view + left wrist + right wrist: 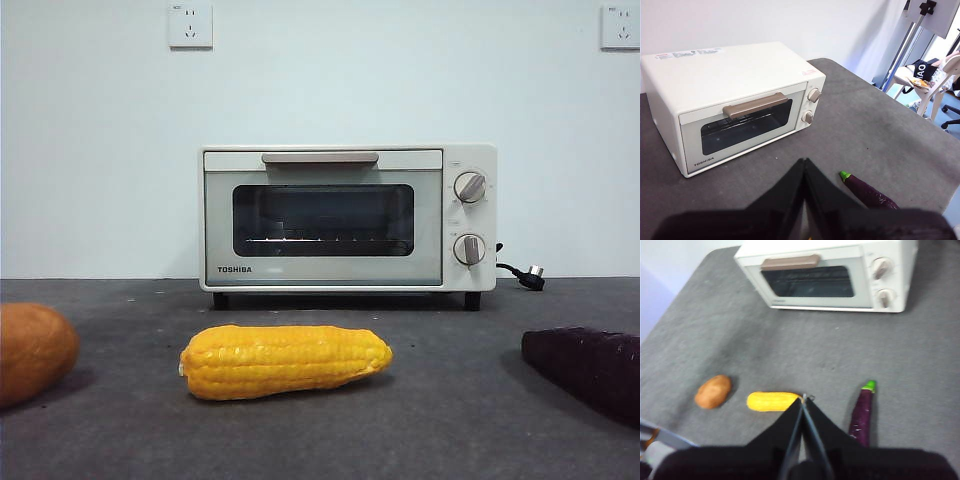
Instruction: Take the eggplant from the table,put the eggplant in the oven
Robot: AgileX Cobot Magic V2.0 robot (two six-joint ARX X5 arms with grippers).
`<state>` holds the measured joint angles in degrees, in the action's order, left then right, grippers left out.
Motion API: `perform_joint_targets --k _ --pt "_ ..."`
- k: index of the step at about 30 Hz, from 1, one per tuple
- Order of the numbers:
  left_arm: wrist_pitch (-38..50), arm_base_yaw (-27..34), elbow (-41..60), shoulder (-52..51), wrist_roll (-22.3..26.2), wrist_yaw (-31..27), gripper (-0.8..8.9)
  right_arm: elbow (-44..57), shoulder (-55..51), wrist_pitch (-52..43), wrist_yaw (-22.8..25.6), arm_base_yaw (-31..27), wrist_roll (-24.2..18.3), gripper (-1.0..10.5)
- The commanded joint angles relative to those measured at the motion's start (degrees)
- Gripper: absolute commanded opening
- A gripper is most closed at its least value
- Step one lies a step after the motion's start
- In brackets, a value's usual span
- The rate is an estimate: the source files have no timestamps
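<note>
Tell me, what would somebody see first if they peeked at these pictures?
Probably the cream-white Toshiba toaster oven standing at the back of the dark grey table, its door shut. Right in front of it lies a bright yellow corn cob. An orange-brown vegetable sits at one side and the dark purple eggplant, with its green stem end, at the other.

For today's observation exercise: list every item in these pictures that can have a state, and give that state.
Cream-white Toshiba toaster oven: door closed.
Dark purple eggplant: lying on the table, untouched.
Yellow corn cob: lying on its side.
Orange-brown rounded vegetable: resting on the table.
Left gripper: shut, holding nothing.
Right gripper: shut, holding nothing.
</note>
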<state>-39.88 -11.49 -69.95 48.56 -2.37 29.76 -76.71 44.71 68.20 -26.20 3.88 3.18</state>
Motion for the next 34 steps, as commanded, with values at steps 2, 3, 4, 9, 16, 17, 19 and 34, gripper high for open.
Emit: perform_joint_targets --k 2,3,4,9,16,17,19,34 --pt "0.1 -0.2 0.1 0.4 1.2 0.3 -0.06 -0.1 0.6 0.1 -1.0 0.7 -0.2 1.7" --pt "0.1 -0.2 0.1 0.6 1.4 0.3 -0.06 -0.1 0.6 0.2 -1.4 0.7 -0.2 2.1" --pt "0.1 -0.2 0.1 0.7 1.6 0.3 -0.05 -0.1 0.8 0.3 -1.8 0.7 -0.2 2.6" --pt "0.1 -0.2 0.1 1.6 2.6 0.3 -0.05 -0.1 0.9 0.7 -2.4 0.7 0.2 4.5" --pt "1.1 -1.5 0.1 4.3 2.6 0.3 -0.06 -0.1 1.3 2.7 -3.2 2.6 0.1 6.1" --pt "1.6 -1.8 0.1 4.9 2.6 0.3 -0.06 -0.1 1.8 3.5 -3.2 2.9 0.0 6.1" --pt "3.1 -2.4 0.1 6.1 2.6 0.3 -0.06 -0.1 2.4 5.2 -3.4 3.0 -0.2 6.1" --pt "15.3 -7.2 -3.1 26.8 6.0 -3.2 -0.06 -0.1 3.1 8.3 -7.5 3.3 -0.5 6.0"
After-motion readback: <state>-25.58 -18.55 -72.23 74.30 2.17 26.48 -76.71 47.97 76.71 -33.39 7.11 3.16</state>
